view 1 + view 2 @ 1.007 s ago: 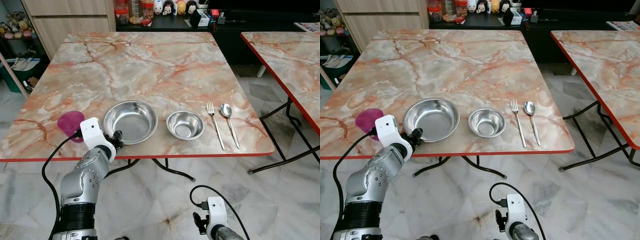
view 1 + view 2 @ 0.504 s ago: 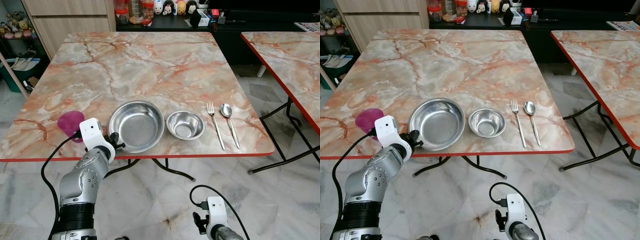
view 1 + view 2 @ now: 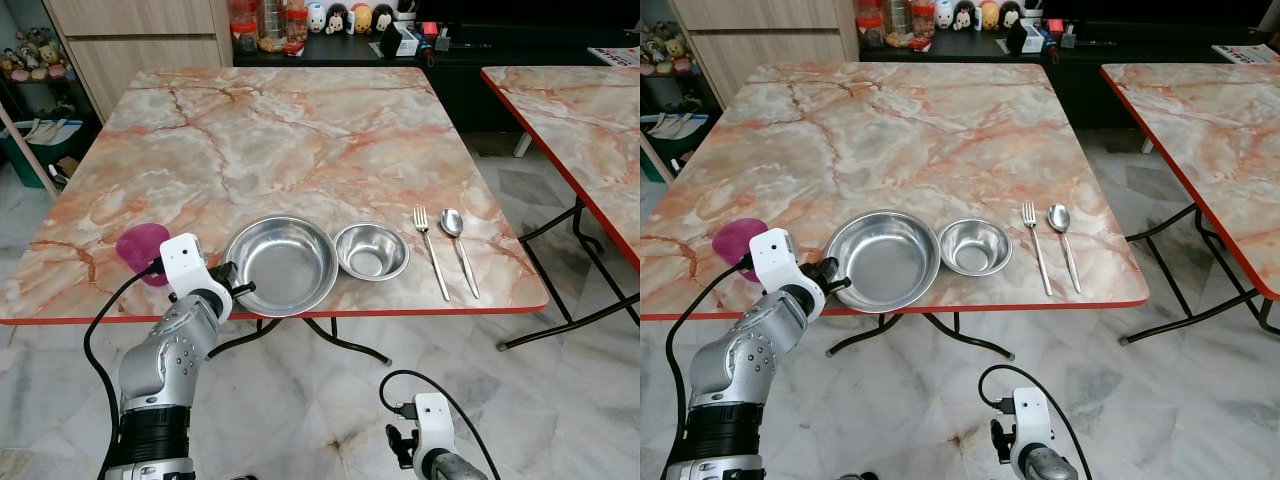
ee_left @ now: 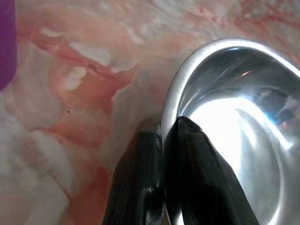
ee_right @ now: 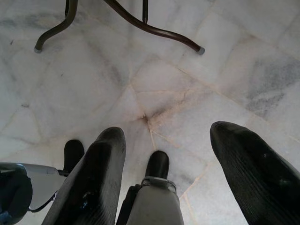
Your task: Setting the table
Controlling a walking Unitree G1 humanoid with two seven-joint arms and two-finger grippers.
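Large steel bowl (image 3: pixel 281 264) lower centre on marble table (image 3: pixel 300 130), rim touching small bowl (image 3: pixel 371 250) | left gripper (image 4: pixel 162 140) pinched tight on its near rim to lift it | right gripper (image 5: pixel 164 145) spread wide, idle over floor | fork (image 3: pixel 431 250), spoon (image 3: pixel 458 240) lower right.
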